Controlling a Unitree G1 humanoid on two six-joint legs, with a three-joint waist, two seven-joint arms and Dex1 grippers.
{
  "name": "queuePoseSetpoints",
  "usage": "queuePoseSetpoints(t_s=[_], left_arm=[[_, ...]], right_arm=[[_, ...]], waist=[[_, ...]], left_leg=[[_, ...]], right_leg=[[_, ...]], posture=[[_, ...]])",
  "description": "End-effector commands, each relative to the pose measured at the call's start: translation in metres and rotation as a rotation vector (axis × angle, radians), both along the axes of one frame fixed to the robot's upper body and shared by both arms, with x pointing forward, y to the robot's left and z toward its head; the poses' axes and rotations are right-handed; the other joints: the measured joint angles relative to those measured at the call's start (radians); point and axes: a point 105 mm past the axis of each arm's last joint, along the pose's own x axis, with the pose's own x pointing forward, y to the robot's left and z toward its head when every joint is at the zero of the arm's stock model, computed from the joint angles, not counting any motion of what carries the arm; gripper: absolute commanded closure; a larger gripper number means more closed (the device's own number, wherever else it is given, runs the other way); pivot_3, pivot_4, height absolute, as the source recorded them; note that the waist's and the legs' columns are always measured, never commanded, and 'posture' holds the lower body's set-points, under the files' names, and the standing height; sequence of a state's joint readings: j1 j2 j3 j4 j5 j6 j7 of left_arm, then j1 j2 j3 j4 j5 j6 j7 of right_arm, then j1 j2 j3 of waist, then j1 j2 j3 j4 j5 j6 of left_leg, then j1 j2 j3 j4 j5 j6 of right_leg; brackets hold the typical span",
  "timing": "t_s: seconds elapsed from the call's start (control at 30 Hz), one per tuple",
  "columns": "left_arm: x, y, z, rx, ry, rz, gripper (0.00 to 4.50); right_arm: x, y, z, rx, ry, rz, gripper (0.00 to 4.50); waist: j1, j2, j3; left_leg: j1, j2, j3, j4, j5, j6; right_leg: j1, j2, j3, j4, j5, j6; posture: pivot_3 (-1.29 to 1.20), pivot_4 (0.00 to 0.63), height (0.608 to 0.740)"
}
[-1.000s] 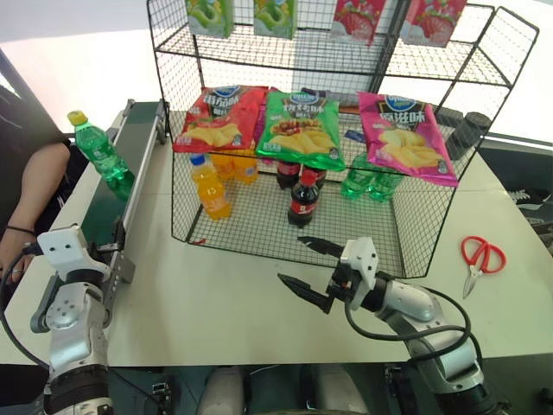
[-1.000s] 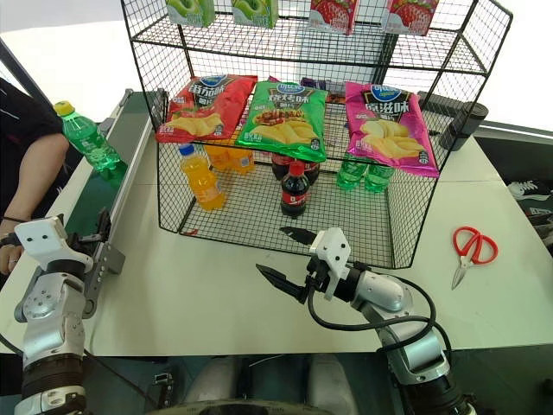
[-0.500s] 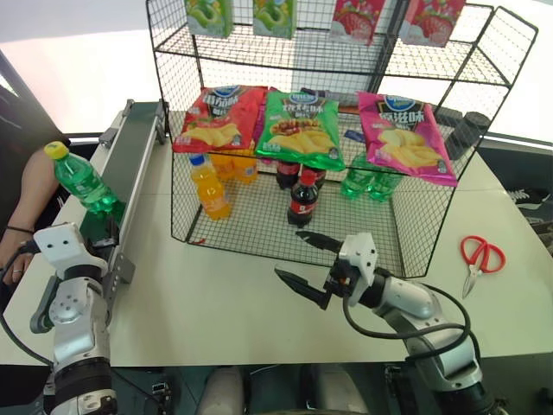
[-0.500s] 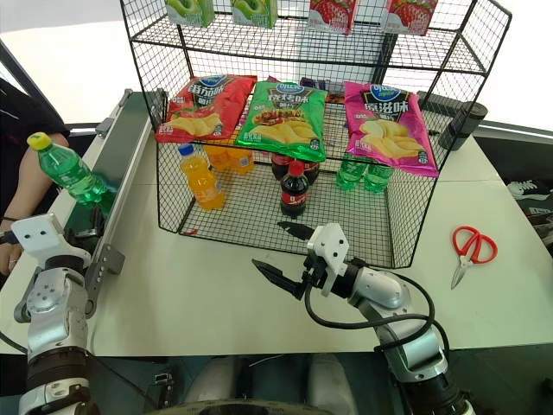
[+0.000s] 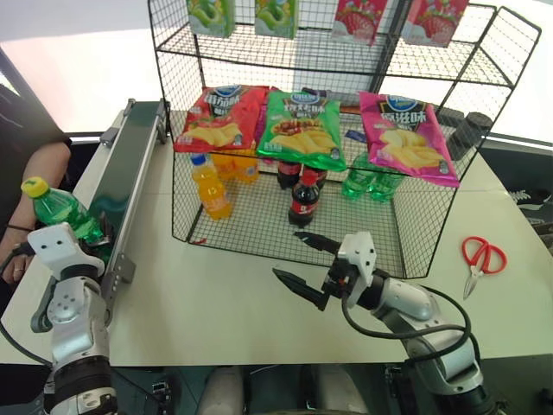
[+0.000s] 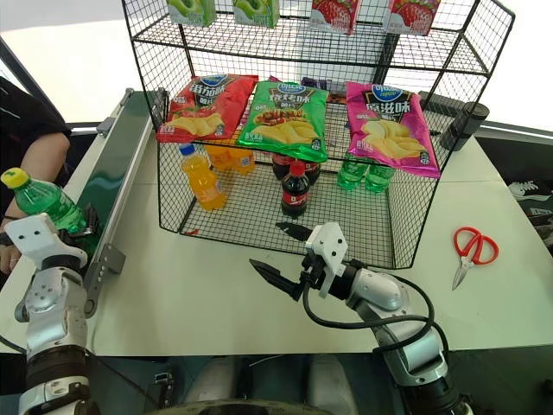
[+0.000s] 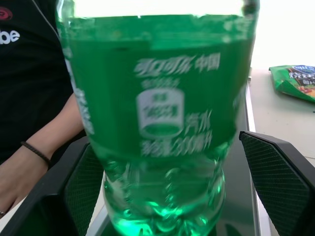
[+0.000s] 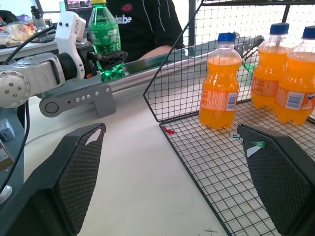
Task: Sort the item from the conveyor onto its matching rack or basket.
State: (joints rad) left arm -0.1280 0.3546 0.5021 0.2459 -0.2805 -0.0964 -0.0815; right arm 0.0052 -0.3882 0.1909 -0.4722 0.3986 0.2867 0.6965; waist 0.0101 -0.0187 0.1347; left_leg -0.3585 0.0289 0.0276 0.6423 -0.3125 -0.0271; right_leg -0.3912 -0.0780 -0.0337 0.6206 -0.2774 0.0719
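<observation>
The item, a clear-green soda bottle [image 5: 67, 213] with a yellow cap, stands upright at the near end of the conveyor [image 5: 130, 164]. My left gripper [image 7: 165, 142] is open with one finger on each side of the bottle's lower body [image 7: 157, 123], and a gap shows beside one finger. The right wrist view also shows the bottle [image 8: 105, 39] between those fingers. My right gripper [image 5: 288, 254] hangs open and empty over the table, just in front of the black wire rack's bottom tier [image 5: 259, 226].
Orange drink bottles [image 5: 210, 186], cola bottles [image 5: 301, 197] and green bottles [image 5: 367, 183] stand in the bottom tier, under chip bags [image 5: 302, 128] on the slanted shelf. Red scissors [image 5: 479, 258] lie on the table at the right. A person's arm [image 5: 34, 177] rests left of the conveyor.
The green bottle has travelled along the belt toward me and now stands between my left gripper's fingers. My right arm has kept still.
</observation>
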Motion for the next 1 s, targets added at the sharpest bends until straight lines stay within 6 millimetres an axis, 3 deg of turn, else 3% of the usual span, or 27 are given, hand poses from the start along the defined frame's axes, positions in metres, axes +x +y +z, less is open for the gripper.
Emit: queuePoseSetpoints(t_s=[0.03, 0.07, 0.23, 0.33, 0.47, 0.57, 0.63, 0.8, 1.0], left_arm=[[0.0, 0.004, 0.014, 0.012, -0.049, 0.007, 1.44], [0.0, 0.004, 0.014, 0.015, -0.046, 0.007, 1.76], [-0.005, 0.003, 0.024, 0.053, -0.069, -0.011, 1.79], [-0.003, -0.008, 0.043, 0.142, -0.1, -0.089, 1.79], [0.0, -0.052, 0.072, 0.279, -0.145, -0.332, 1.79], [-0.001, -0.087, 0.075, 0.315, -0.149, -0.479, 1.79], [-0.001, -0.109, 0.07, 0.318, -0.14, -0.577, 1.79], [-0.009, -0.189, 0.043, 0.253, -0.062, -0.958, 1.79], [-0.006, -0.23, 0.023, 0.22, -0.012, -1.195, 1.79]], right_arm=[[-0.004, 0.004, 0.01, 0.031, -0.035, 0.021, 0.0], [-0.004, 0.004, 0.01, 0.03, -0.035, 0.021, 0.0], [-0.002, 0.001, 0.009, 0.023, -0.038, 0.017, 0.0], [0.005, -0.002, 0.011, 0.011, -0.048, 0.007, 0.0], [0.007, -0.006, 0.012, -0.016, -0.071, 0.004, 0.0], [0.004, -0.009, 0.01, -0.035, -0.081, 0.014, 0.0], [0.002, -0.009, 0.009, -0.045, -0.088, 0.025, 0.0], [0.003, -0.007, 0.011, -0.043, -0.106, 0.028, 0.0], [0.006, -0.002, 0.01, -0.039, -0.11, 0.02, 0.0]], waist=[[0.002, 0.0, 0.0], [0.002, 0.0, 0.0], [0.0, 0.0, 0.0], [-0.001, -0.001, 0.0], [0.001, -0.005, 0.001], [0.0, -0.004, 0.001], [-0.003, -0.004, 0.001], [-0.011, -0.002, 0.002], [-0.021, 0.0, 0.003]], left_leg=[[0.0, 0.0, 0.0, 0.0, 0.0, 0.0], [0.0, 0.0, 0.0, 0.0, 0.0, 0.0], [0.0, -0.001, 0.0, 0.0, 0.0, 0.0], [0.0, -0.001, 0.0, 0.0, 0.0, 0.0], [-0.003, -0.001, -0.001, 0.0, 0.0, 0.0], [-0.006, -0.002, -0.001, 0.0, 0.0, 0.0], [-0.006, -0.002, -0.001, 0.0, 0.0, 0.0], [-0.007, -0.003, -0.001, 0.0, 0.0, 0.001], [-0.006, -0.003, -0.001, 0.0, 0.0, 0.001]], right_leg=[[0.0, 0.0, 0.0, 0.0, 0.0, 0.0], [0.0, 0.0, 0.0, 0.0, 0.0, 0.0], [0.0, -0.001, 0.0, 0.0, 0.0, 0.0], [0.0, -0.001, 0.0, 0.0, 0.0, -0.001], [-0.002, -0.001, 0.0, -0.001, -0.001, -0.003], [-0.003, -0.002, -0.001, -0.003, -0.001, -0.003], [-0.003, -0.003, -0.001, -0.004, -0.001, -0.003], [-0.003, -0.003, -0.001, -0.005, -0.001, -0.003], [-0.003, -0.002, -0.002, -0.003, -0.001, -0.003]], posture=[[0.0, 0.15, 0.74], [0.0, 0.15, 0.74], [0.0, 0.15, 0.74], [0.0, 0.15, 0.74], [0.0, 0.15, 0.74], [0.0, 0.15, 0.74], [0.0, 0.15, 0.74], [0.0, 0.15, 0.74], [0.0, 0.15, 0.74]])
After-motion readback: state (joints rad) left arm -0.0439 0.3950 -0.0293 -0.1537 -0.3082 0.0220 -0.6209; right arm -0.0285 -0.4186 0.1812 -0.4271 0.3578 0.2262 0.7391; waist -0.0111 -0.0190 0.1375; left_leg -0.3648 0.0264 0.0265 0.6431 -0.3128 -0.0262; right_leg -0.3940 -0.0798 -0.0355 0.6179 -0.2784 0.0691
